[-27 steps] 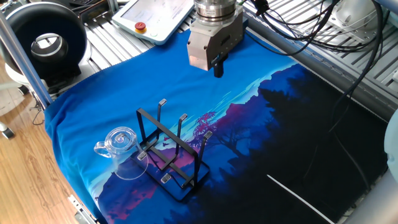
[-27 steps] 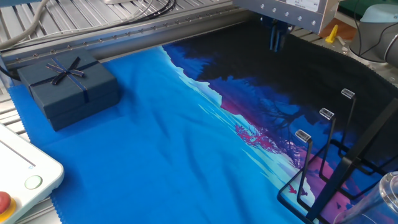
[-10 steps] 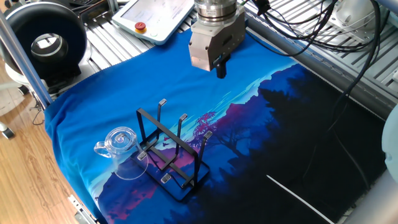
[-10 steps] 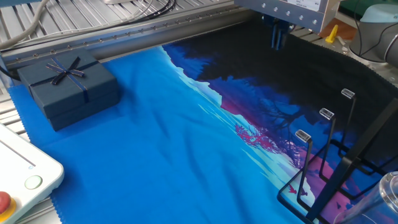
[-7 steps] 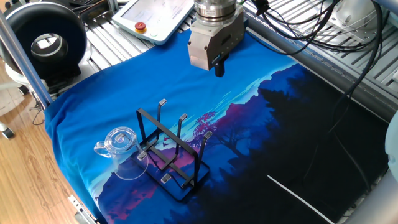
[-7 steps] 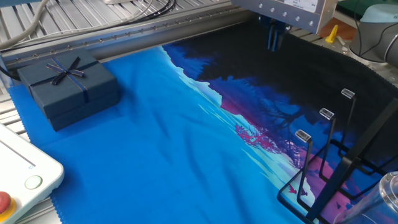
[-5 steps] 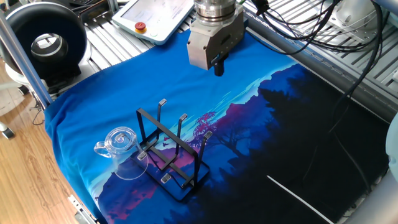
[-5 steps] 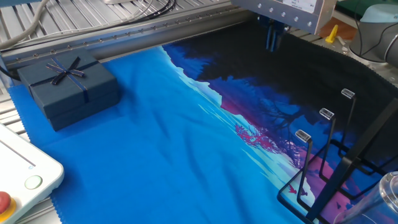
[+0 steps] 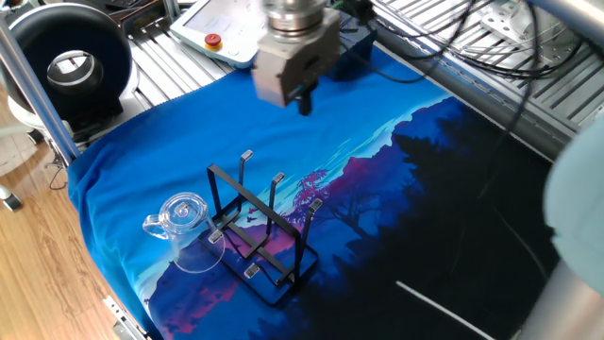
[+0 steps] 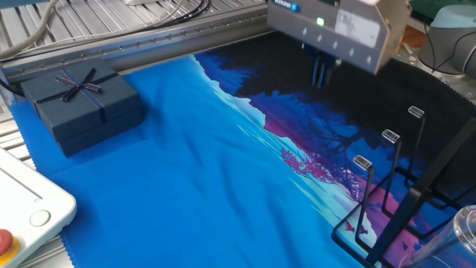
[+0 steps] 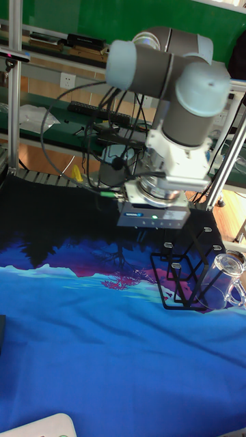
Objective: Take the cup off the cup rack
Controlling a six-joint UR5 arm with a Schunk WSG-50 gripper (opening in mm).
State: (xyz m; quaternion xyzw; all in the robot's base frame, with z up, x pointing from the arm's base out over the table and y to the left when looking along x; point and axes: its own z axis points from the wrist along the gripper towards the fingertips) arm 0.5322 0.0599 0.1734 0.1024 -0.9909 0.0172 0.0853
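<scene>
The cup, a clear mug with a loop handle, is seen hung tilted on a prong of the cup rack, at the side of the rack that faces the bench's wood-floor edge. Its handle is turned toward that edge. In the tall fixed view the cup is shown against the rack's outer side, and in the other fixed view only a sliver of the glass is caught at the frame's lower right corner, beside the black frame. The rack is stood on a blue and black printed cloth spread over the bench, near the cloth's floor-side edge.

The pincer is held in the air well apart from the rack and cup, over the blue part of the cloth toward the bench's far edge. Its two dark fingers are pictured close together with nothing between them; the pincer appears closed.

A dark gift box with a ribbon is set at a corner of the cloth, and a white pendant with a red button is laid beyond the cloth's far edge.
</scene>
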